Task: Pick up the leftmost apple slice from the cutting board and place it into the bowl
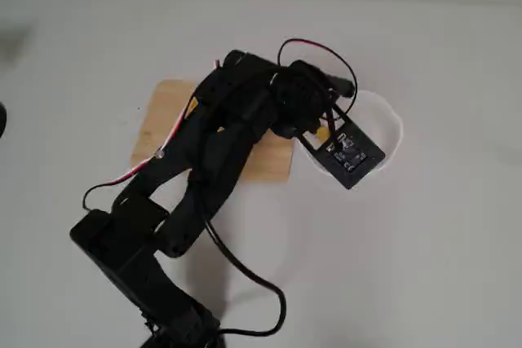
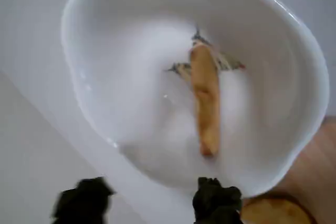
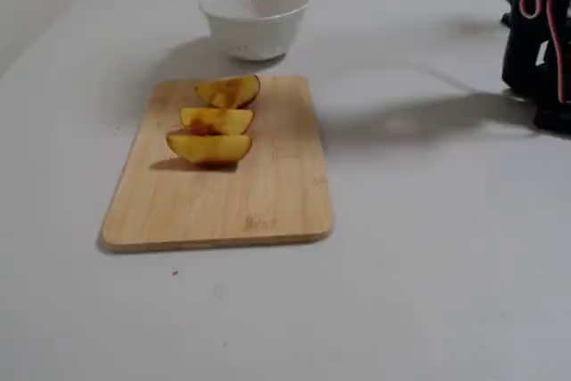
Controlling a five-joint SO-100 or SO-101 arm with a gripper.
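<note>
White all round, the bowl [image 2: 94, 103] fills the wrist view. One apple slice [image 2: 206, 103] lies flat on its bottom, right on top of a small dark mark [image 2: 231, 64] painted there. Nothing touches the slice. The gripper [image 2: 149, 202] hangs just above the near rim of the bowl. Its two black fingertips [image 2: 215, 199] stand wide apart and hold nothing.

In the fixed view the bowl [image 3: 253, 24] sits on a pale table [image 3: 428, 247], just behind the wooden board [image 3: 232, 202]. Three more slices [image 3: 214, 120] rest in a row on the board, close together, at the end nearest the bowl. A black fingertip pokes over the bowl's rim from above.

In the overhead view the black arm [image 1: 212, 152] reaches across the board [image 1: 167, 116] and covers most of it. Its far end hangs over the bowl [image 1: 390, 124], which sits to the right of the board. A bit of yellow shows under the arm there.
</note>
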